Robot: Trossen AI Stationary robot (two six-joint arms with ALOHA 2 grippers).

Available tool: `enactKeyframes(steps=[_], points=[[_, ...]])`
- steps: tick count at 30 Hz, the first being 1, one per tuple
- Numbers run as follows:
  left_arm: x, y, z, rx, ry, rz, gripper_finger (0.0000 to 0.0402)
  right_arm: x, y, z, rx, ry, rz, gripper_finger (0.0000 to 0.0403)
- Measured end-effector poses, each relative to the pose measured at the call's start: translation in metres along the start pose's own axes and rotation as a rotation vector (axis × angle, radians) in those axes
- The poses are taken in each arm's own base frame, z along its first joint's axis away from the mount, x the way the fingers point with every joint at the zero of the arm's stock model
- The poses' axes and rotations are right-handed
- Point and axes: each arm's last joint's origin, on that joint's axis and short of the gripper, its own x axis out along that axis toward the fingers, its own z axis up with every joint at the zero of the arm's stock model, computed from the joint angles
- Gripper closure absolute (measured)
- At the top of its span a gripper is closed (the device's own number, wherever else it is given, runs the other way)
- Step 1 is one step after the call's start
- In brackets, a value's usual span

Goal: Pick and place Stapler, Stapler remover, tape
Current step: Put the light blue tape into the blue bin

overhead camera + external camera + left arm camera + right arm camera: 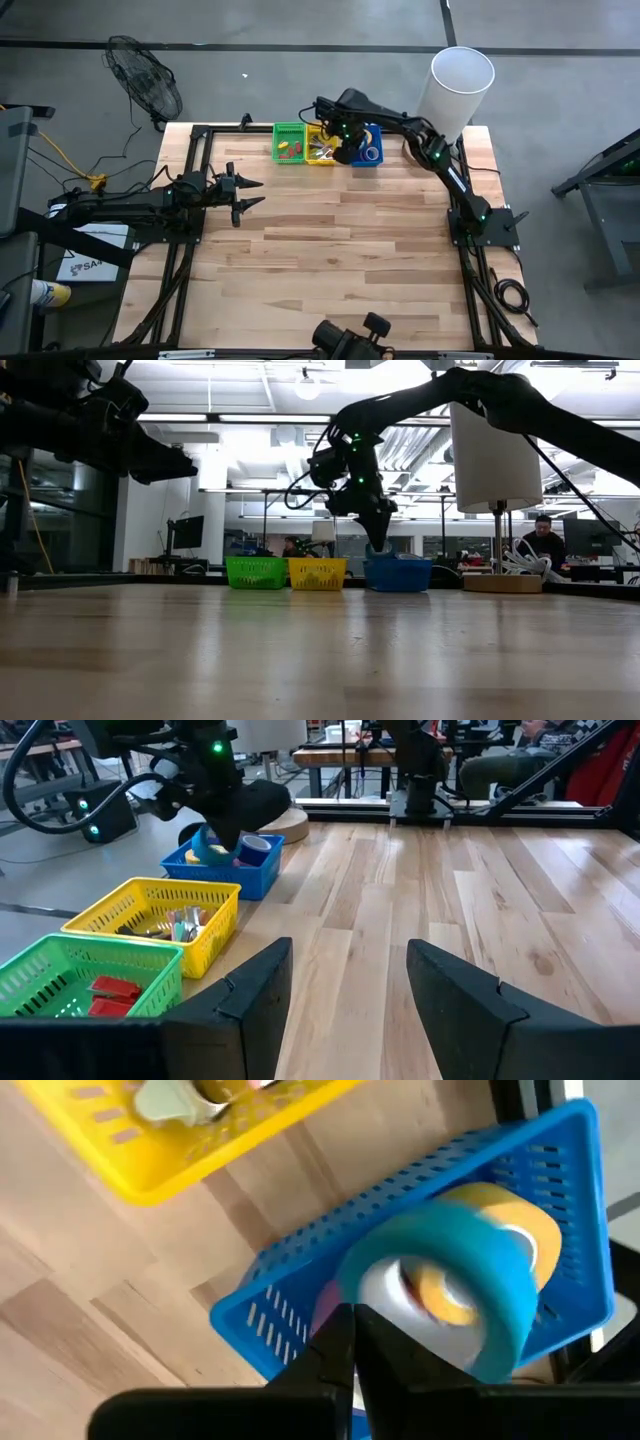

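Observation:
Three baskets stand in a row at the table's far edge: green (288,143), yellow (322,146) and blue (372,152). My right gripper (356,1320) points down over the blue basket (300,1295), shut at a light-blue tape roll (470,1280). A yellow roll (525,1225) lies behind it in the basket, and a darker roll (255,845) shows there too. Red staplers (110,990) lie in the green basket. Silvery stapler removers (175,925) lie in the yellow one. My left gripper (348,980) waits open at the table's left side (250,195). My right gripper meets the light-blue tape roll at its rim (352,1285), coming from above with fingers pointing down. The fingers (340,1345) are nearly together and hide the exact place of contact. The roll sits tilted beside the fingertips, over the blue basket (203,847).
A tall white cylinder (460,85) stands at the table's far right corner, close behind the right arm. A fan (145,75) lies on the floor beyond the far left corner. Bare wood (340,250) stretches across the middle and near side. A person (545,545) sits in the room behind.

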Motion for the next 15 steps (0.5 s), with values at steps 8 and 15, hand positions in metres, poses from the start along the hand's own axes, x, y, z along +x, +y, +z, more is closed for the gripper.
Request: enactKeyframes(steps=[8,15], points=[[0.0000,0.0000,0.0000,-0.001,0.000,0.000,0.0207,0.0004,-0.0023,-0.0001,0.040,0.000,0.012,0.0401],[0.0000,0.0000,0.0000,-0.001,0.000,0.000,0.0207,0.0005,-0.0024,-0.0002,0.048,0.001,0.005,0.0402]])
